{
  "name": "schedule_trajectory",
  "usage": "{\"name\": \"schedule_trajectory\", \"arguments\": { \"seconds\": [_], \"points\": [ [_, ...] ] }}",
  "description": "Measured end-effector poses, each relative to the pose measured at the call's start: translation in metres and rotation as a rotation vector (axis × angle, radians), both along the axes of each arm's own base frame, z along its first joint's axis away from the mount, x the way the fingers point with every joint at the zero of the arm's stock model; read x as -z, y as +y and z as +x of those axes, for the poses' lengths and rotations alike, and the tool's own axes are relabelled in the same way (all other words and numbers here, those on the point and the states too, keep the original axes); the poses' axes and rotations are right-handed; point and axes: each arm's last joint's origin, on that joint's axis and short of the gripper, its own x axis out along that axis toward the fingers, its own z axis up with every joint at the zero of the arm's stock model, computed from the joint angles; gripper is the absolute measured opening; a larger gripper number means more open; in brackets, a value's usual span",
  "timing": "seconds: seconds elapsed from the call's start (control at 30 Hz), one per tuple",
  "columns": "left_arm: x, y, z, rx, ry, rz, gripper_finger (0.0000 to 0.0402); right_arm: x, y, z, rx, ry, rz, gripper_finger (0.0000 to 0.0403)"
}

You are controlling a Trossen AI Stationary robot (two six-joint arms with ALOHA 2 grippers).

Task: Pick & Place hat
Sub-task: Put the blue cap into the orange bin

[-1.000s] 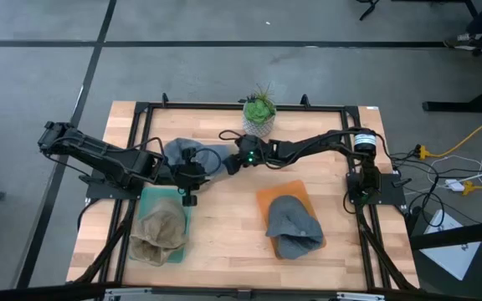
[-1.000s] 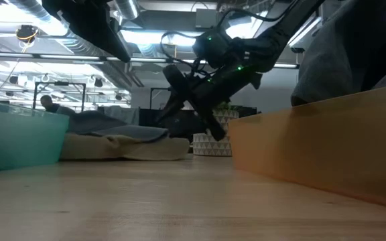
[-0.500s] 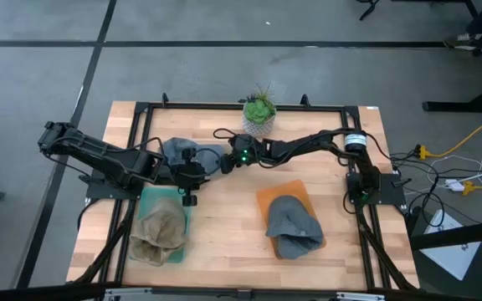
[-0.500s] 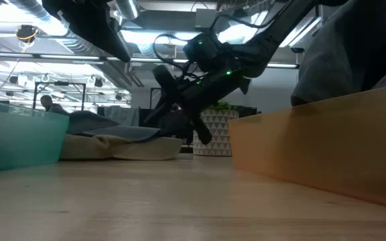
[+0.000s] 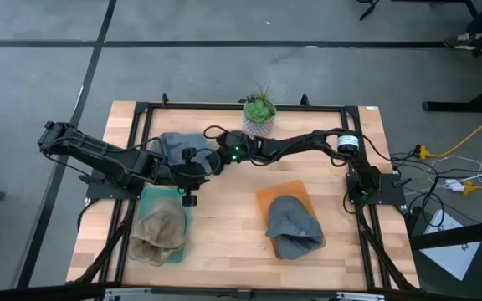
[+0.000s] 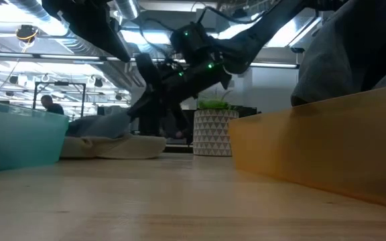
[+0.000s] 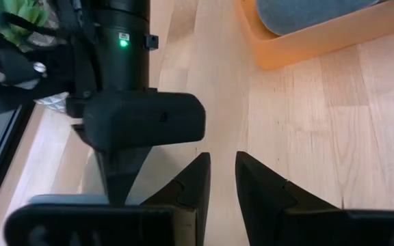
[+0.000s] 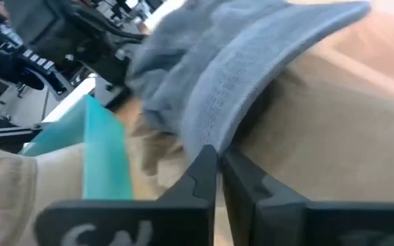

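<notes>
Grey cloth, a loose hat [image 5: 172, 147], lay crumpled near the back left of the wooden worktop [image 5: 224, 234], just behind the teal tray [image 5: 146, 199]. The right pincer [image 5: 210, 159] had reached across from the right side and sat at the hat's near edge; in the right wrist view its two dark fingers [image 8: 198, 179] stood almost together with the hat's stitched brim [image 8: 252, 65] right at their tips, so they looked clenched on that edge, though the very point of contact was hard to make out. From above, the arm's body covered the hat's right side and hid the grip itself.

The left pincer [image 5: 188, 174] waited just beside it, over the back corner of the teal tray, its jaws drawn close with only a thin gap and nothing between them in the left wrist view.

A tan hat [image 5: 158, 233] filled the teal tray and spilled over its front edge. A second grey hat [image 5: 292, 226] lay on the orange tray [image 5: 268, 198] to the right, covering most of it. A small potted plant [image 5: 259, 114] stood at the back edge. In the low view the orange tray's wall [image 6: 313, 144] blocked much of the right side.
</notes>
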Motion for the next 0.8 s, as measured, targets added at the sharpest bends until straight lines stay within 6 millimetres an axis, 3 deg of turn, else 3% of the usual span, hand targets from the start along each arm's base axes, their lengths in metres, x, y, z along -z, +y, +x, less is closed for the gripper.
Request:
{"name": "schedule_trajectory", "arguments": {
  "seconds": [0.23,0.37,0.8],
  "points": [
    [-0.001,0.0,-0.001,-0.01,-0.009,-0.003,0.0059,-0.013,0.001,0.002,-0.042,-0.01,-0.04,0.0009],
    [-0.007,0.001,-0.005,-0.04,-0.05,-0.042,0.0053,-0.031,0.007,-0.007,-0.074,0.034,-0.088,0.0007],
    [-0.034,0.01,-0.029,-0.295,-0.278,-0.246,0.0036,-0.119,0.05,-0.074,-0.092,0.308,-0.383,0.0004]
  ]
}}
